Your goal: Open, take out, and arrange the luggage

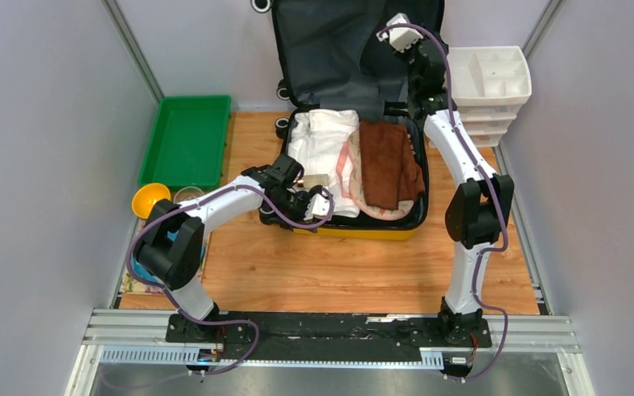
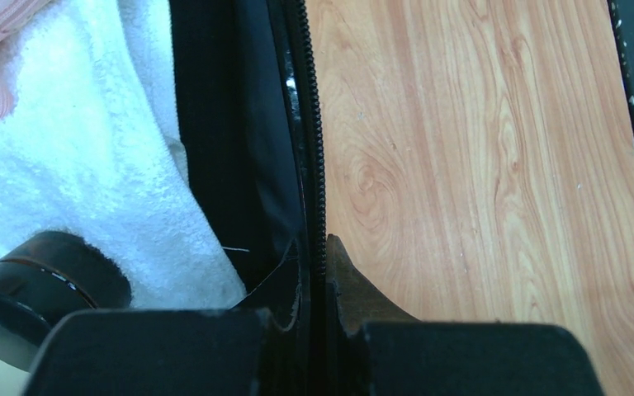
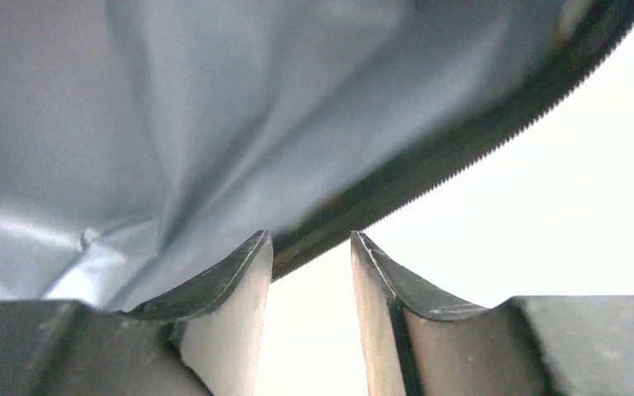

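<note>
The luggage (image 1: 355, 233) lies open on the wooden table, with its lid (image 1: 330, 49) standing up at the back and showing dark grey lining. Inside lie a white towel (image 1: 322, 140) and a brown cloth (image 1: 390, 161). My left gripper (image 1: 301, 210) is shut on the luggage's front rim near its left corner. In the left wrist view the zip edge (image 2: 312, 124) runs between the closed fingers of that gripper (image 2: 315, 243), with the towel (image 2: 74, 165) to the left. My right gripper (image 1: 388, 31) is up at the lid's top right edge. Its jaws (image 3: 309, 239) stand open, the lid's zip edge (image 3: 429, 157) just beyond them.
A green tray (image 1: 186, 140) sits left of the luggage, with a yellow bowl (image 1: 149, 198) in front of it. A white drawer unit (image 1: 491, 82) stands at the back right. A dark round object (image 2: 41, 280) rests on the towel near my left fingers.
</note>
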You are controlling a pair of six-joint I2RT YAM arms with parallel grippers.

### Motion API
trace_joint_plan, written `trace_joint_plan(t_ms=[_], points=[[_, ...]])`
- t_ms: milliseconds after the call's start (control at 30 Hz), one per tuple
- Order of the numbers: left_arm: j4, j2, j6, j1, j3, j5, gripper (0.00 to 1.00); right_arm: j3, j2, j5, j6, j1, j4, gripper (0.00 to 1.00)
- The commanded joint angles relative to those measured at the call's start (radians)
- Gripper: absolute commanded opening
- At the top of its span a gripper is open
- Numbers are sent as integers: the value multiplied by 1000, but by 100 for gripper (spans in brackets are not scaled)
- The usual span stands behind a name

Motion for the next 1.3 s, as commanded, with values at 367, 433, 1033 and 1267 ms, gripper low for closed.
trace_joint_plan(t_ms=[367,433,1033,1267], points=[[219,0,-393,-75,85,-9,39,-157,-333,-269,267,-44,-572,61],[235,-25,-505,-72,130,-35,50,-170,-361,-319,287,-44,-627,62],[343,-178,-1162,575,188,-248,84,-352,-496,-416,467,-44,-813,66],[327,23,-1161,667,274,-259,77,-556,-515,-367,444,-63,-789,60]])
